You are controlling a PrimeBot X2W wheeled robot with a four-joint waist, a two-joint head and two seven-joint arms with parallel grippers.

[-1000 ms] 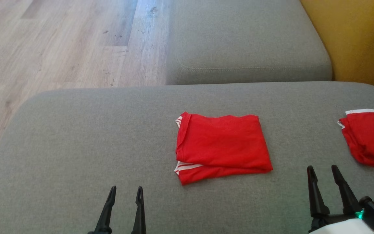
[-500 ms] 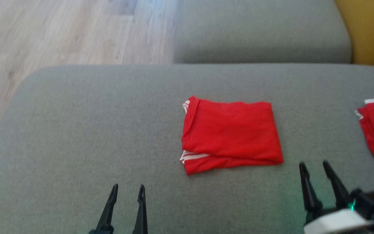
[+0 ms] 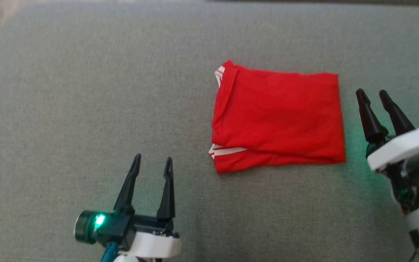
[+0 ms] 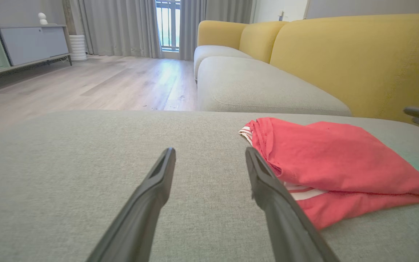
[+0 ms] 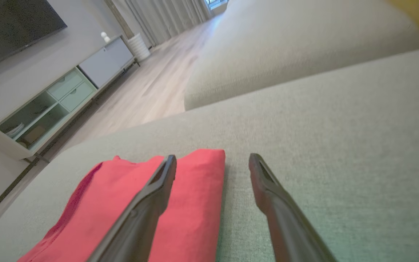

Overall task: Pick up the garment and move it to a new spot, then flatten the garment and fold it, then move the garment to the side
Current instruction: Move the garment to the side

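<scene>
Closest to me, my left tool (image 3: 153, 157) hangs over the grey seat cushion (image 3: 67, 91) with its two dark fingers spread apart and nothing between them. A green lamp (image 3: 99, 220) glows on its wrist. Along its own camera, the left tool (image 4: 210, 150) points across bare cushion, and the garment (image 4: 333, 160) lies just off to the right of its right finger, not touching it.

The garment (image 3: 278, 116) is red with white stripes at the hem. It sits folded into a rough rectangle on the cushion, right of centre in the head view, with its layered edges facing left and towards me.

My right tool (image 3: 371, 91) is just beside the garment's right edge, also open and empty, and a green sheen falls on the cushion next to it. In the right wrist view, the right tool (image 5: 213, 156) straddles that edge: one finger shows over the red cloth (image 5: 191, 203), the other over grey fabric. I cannot tell whether either finger touches.

Beyond the cushion lies a second grey seat (image 4: 260, 87) with a yellow backrest (image 4: 358, 62). Pale wood floor (image 4: 104, 80) runs left of it to a low cabinet (image 4: 20, 45), and grey curtains (image 4: 122, 25) hang at the far wall.
</scene>
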